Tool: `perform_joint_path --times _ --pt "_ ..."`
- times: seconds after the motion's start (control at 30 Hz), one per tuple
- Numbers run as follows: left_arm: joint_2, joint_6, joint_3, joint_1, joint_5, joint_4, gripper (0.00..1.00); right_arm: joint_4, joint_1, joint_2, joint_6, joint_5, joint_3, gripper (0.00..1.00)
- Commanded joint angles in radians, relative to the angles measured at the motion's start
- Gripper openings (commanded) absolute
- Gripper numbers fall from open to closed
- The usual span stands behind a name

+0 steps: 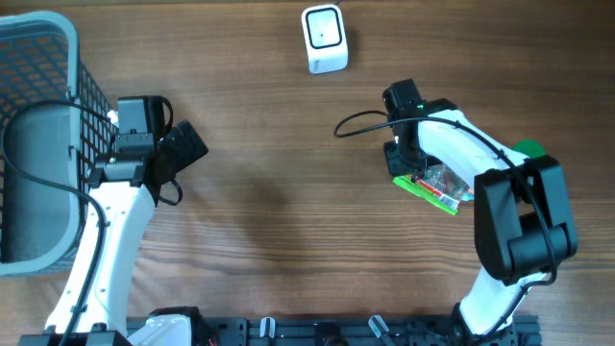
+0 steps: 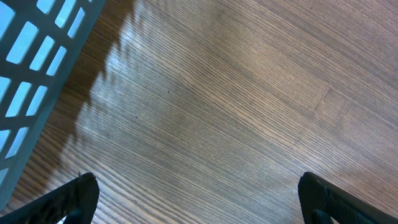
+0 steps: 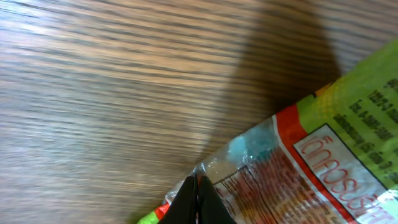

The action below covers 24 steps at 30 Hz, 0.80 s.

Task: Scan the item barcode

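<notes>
The green-and-red plastic packet is shown pinched by the right hand in its wrist view; the left hand is released.

- snack packet: in the overhead view the right arm hides most of it. in the right wrist view it runs off the right and bottom edges, and its print is too blurred to read.
- green thing: half hidden behind the right arm, cannot tell what it is.
- basket: cut off by the left edge.
- left gripper: only two dark fingertips show at the bottom edge.
- right gripper: only its tips show, cut off by the bottom edge.
</notes>
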Motion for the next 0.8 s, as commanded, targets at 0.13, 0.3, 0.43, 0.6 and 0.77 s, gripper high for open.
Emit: perform_joint_path --times 0.13,0.3,0.43,0.6,0.77 --pt "-0.007 0.005 0.005 0.005 -0.013 0.002 1.0 0.005 0.003 0.024 0.106 -0.334 -0.02 0.04" --pt "-0.007 0.005 0.005 0.005 -0.013 0.002 1.0 -0.07 0.003 0.024 0.105 -0.259 -0.02 0.04" --pt "-0.007 0.005 0.005 0.005 -0.013 0.002 1.0 -0.116 0.003 0.024 0.106 -0.075 -0.021 0.04" --pt "-0.007 0.005 0.005 0.005 -0.013 0.002 1.0 -0.161 0.003 0.024 0.103 0.019 -0.02 0.04" --pt "-0.007 0.005 0.005 0.005 -0.013 0.002 1.0 -0.159 0.003 0.016 0.09 -0.066 0.008 0.04"
